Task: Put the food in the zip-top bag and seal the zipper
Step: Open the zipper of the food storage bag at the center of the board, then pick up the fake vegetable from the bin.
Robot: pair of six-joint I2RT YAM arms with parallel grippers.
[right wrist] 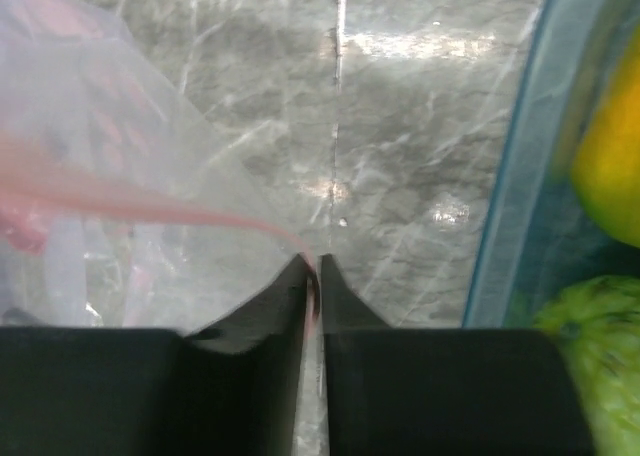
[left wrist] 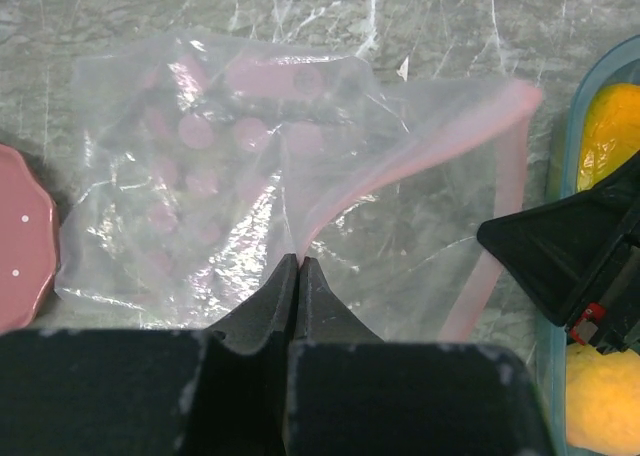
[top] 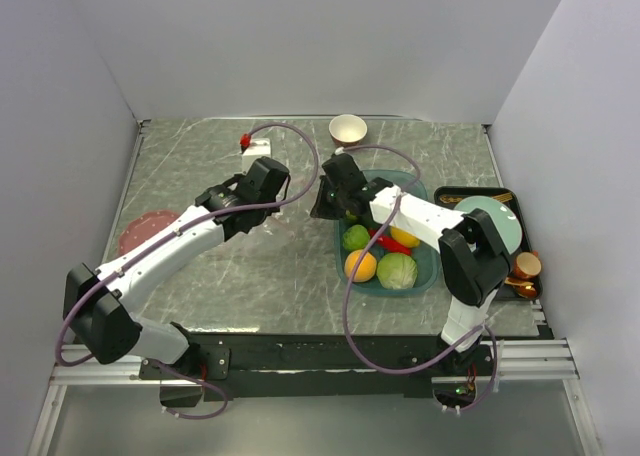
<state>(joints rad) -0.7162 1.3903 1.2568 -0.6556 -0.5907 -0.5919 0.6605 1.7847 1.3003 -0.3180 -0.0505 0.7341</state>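
The clear zip-top bag [top: 296, 204] hangs above the marble table between my two grippers. My left gripper [left wrist: 298, 260] is shut on the bag's pink zipper strip [left wrist: 400, 166], which runs up to the right; the bag's body [left wrist: 200, 176] spreads beyond it. My right gripper [right wrist: 315, 266] is shut on the zipper strip [right wrist: 150, 208] at the other side, next to the teal tray's rim [right wrist: 512, 176]. The food sits in the teal tray [top: 432, 266]: an orange [top: 360, 265], a cabbage [top: 397, 271], a lemon [top: 404, 238], a lime [top: 355, 237] and a red chili [top: 390, 245]. No food shows inside the bag.
A pink plate [top: 148, 228] lies at the left, also in the left wrist view [left wrist: 20, 236]. A cream bowl [top: 347, 128] stands at the back. A white block with a red cable plug is part of the left gripper. A black tray [top: 450, 193] with a teal plate [top: 490, 221] is at the right.
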